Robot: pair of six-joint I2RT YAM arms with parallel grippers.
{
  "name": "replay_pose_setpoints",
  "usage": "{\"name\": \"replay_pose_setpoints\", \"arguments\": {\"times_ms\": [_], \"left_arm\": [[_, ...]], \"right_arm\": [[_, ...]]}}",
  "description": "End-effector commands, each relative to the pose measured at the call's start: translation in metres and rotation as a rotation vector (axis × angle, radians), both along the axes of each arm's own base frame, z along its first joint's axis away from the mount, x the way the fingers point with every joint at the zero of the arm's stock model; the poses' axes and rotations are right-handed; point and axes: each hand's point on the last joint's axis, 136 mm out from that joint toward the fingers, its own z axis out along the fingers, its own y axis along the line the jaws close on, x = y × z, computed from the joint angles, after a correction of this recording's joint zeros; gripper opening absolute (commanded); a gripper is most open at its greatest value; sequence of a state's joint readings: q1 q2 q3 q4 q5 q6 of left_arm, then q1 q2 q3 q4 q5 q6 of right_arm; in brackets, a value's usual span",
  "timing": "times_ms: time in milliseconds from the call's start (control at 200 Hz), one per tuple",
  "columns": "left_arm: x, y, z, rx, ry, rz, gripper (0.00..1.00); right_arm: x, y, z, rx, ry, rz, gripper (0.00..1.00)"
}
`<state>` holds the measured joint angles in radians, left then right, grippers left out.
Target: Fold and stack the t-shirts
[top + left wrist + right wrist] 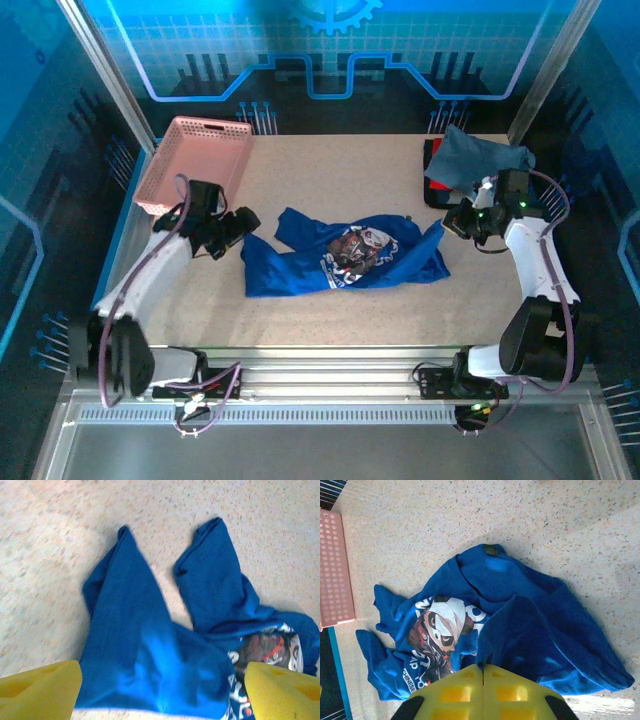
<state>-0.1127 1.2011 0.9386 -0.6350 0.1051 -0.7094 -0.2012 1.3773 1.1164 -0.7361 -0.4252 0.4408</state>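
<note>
My left fingers [42, 687] gape wide, holding nothing, with the pink perforated plastic basket [200, 150] beyond them. My right fingers [483, 675] pinch the crumpled royal-blue cloth t-shirt's [300, 265] edge, with bare speckled counter [330, 160] ahead.

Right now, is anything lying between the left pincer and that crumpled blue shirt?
Nothing visible does. The left pincer hangs open at the near edge of the blue shirt, with cloth directly beneath its yellow pads. The pink basket sits behind the pincer, off to the side.
</note>
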Motion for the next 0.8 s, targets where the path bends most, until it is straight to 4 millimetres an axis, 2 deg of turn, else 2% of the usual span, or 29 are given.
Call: {"name": "replay_pose_setpoints", "arguments": {"times_ms": [0, 110, 205, 385, 490, 795], "left_arm": [[-0.068, 0.006, -0.031, -0.015, 0.171, 0.042, 0.85], [-0.099, -0.002, -0.052, -0.071, 0.243, 0.040, 0.81], [-0.110, -0.005, -0.069, -0.073, 0.280, 0.041, 0.73], [-0.102, -0.020, -0.100, -0.137, 0.314, 0.023, 0.47], [-0.092, -0.023, -0.114, -0.126, 0.323, 0.014, 0.47], [-0.063, -0.032, -0.131, -0.120, 0.302, 0.001, 0.46]], "right_arm": [[-0.002, 0.004, -0.008, -0.009, 0.007, 0.031, 0.00], [-0.001, 0.006, -0.007, -0.003, 0.005, 0.037, 0.00], [0.000, 0.005, -0.008, -0.005, 0.005, 0.041, 0.00], [0.000, 0.005, -0.009, -0.007, 0.011, 0.044, 0.00], [-0.002, 0.006, -0.009, -0.013, 0.015, 0.048, 0.00], [-0.010, 0.007, -0.011, -0.017, 0.015, 0.055, 0.00]]}}
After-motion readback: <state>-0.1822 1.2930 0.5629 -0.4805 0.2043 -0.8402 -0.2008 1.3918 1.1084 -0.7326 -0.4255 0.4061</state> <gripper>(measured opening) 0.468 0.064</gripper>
